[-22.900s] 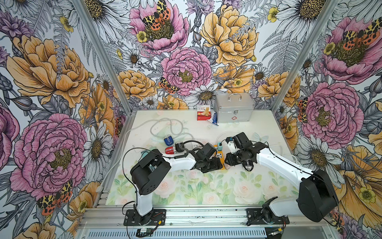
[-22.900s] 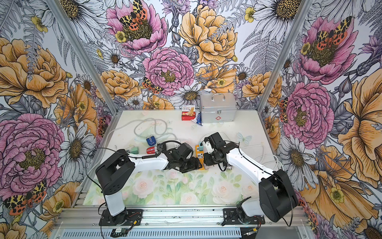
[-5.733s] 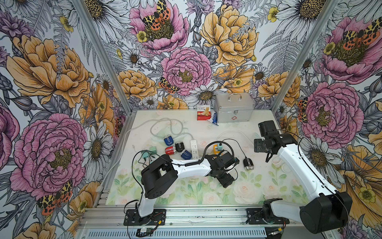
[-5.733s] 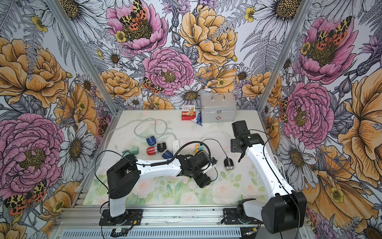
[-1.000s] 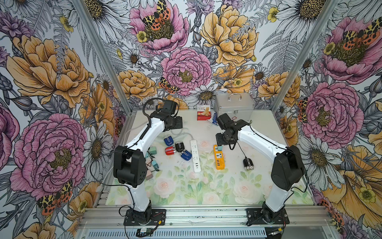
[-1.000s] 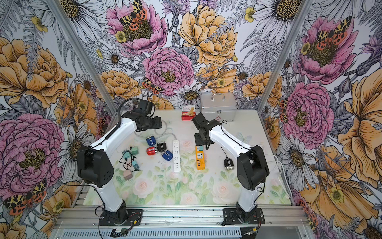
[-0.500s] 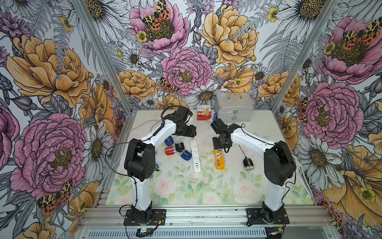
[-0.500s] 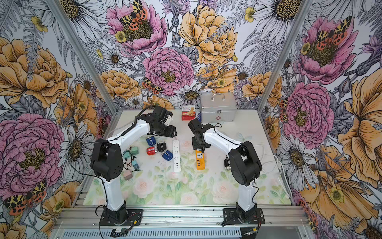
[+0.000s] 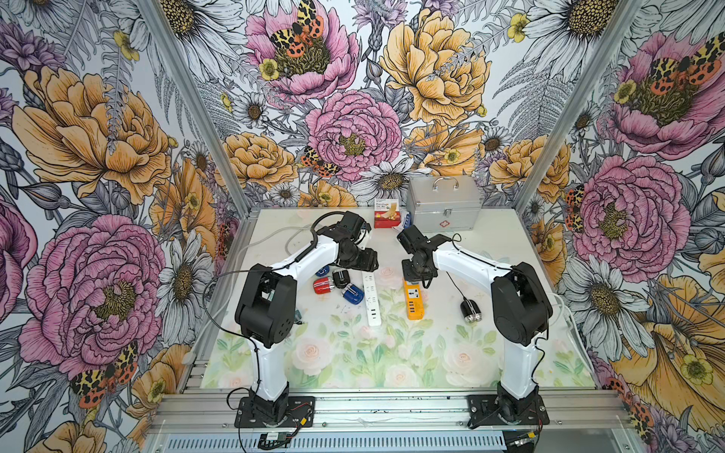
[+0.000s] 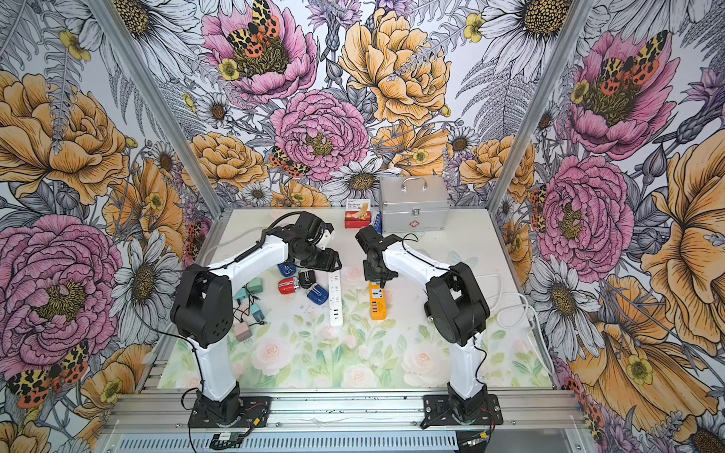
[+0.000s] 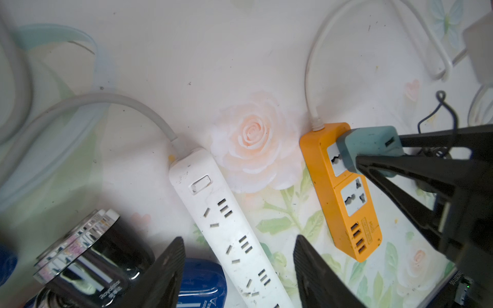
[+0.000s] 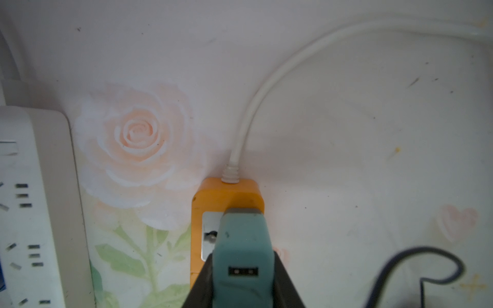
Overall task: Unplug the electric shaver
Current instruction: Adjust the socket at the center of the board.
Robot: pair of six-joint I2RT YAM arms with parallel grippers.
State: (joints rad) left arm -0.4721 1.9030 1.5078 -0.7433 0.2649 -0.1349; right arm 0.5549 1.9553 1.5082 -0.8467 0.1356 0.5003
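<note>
Floral bench [image 9: 392,353]: my right gripper [image 12: 243,257] clamps the teal adapter [image 12: 244,237] in the orange strip [image 11: 346,205]; left gripper [image 11: 238,240] gapes, empty.

Loud flowers on the walls, faint ones on the surface

The walls [image 9: 98,137] carry big pink and orange blooms, white daisies, grey line-drawn leaves and orange-and-black spotted butterflies. The surface [image 9: 353,353] is pale, printed with peach roses and green leaves. At centre frame lie a white power strip [image 9: 371,298] and an orange power strip [image 9: 414,301] with white sockets, topped by a teal charger plug [image 12: 244,248]. Left of them are a red shaver [image 9: 323,285], a blue shaver [image 9: 353,293] and a glossy black shaver [image 9: 341,277]. To the right is a black-and-silver shaver [image 9: 470,312]. Upper centre, a silver case [image 9: 443,206] bears a small red emblem, beside a red-and-cream box [image 9: 386,219].
</note>
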